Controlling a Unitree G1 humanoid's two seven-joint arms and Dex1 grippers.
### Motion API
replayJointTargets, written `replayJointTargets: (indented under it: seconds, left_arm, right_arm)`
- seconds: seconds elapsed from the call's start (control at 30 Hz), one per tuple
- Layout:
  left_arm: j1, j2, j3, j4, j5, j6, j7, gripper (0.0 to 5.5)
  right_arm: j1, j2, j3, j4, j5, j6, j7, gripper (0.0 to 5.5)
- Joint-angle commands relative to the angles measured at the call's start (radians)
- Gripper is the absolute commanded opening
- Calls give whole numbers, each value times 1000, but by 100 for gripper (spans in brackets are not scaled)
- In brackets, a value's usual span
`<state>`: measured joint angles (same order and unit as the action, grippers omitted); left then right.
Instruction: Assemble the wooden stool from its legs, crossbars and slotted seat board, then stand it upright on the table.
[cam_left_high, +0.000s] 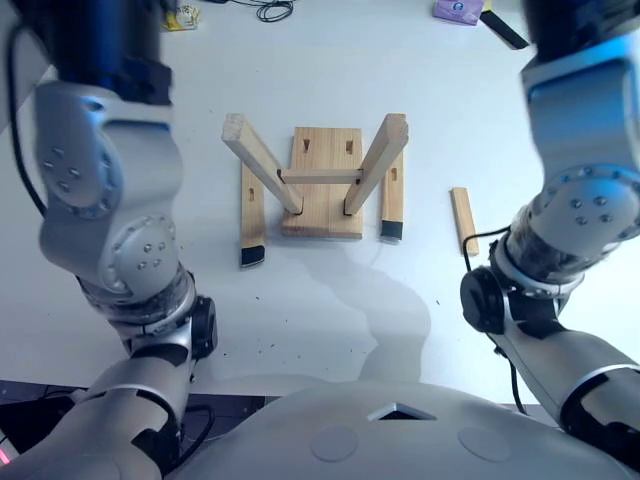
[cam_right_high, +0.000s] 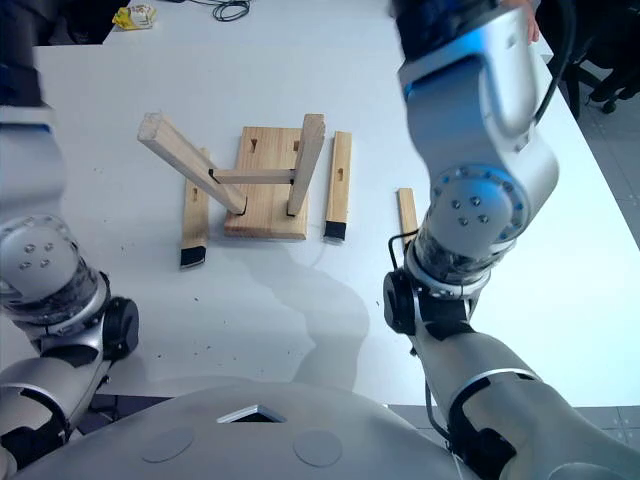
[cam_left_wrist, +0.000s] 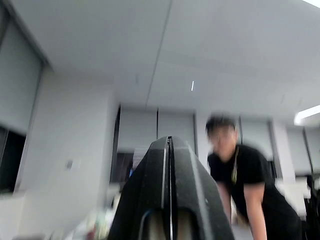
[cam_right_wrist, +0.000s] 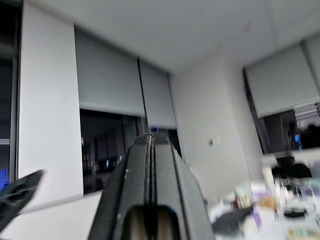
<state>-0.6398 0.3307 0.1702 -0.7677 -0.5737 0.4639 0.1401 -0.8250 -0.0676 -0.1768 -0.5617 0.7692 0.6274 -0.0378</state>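
Stool seat board (cam_left_high: 322, 212) partly hidden behind legs (cam_left_high: 262, 160).

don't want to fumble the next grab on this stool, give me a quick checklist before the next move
1. Seat board flat on the table: ok.
2. Two standing legs in the board, joined by a crossbar: ok.
3. Loose legs fitted: not ok, both lie beside the board.
4. Second crossbar fitted: not ok, it lies apart on the robot's right.
5. Left gripper and right gripper open for a grasp: not ok, both shut.
6. Joints fully seated: cannot tell.
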Motion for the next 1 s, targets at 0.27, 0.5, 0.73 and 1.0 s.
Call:
replayJointTargets:
  seconds: [0.27,0.5,0.73,1.0]
  left_arm:
    - [631,-38,-164,148,-26,424,56,0]
    - [538,-96,-125,54,-71,312,8,0]
    - [306,-127,52,-11,-160,159,12,0]
    - [99,11,405,83,-468,41,93,0]
  right_arm:
    - [469,-292,426,6,-99,373,97,2]
    - [350,-219,328,21,-88,324,89,2]
    - [230,-108,112,32,39,246,61,2]
    - [106,-293,-129,237,127,188,224,2]
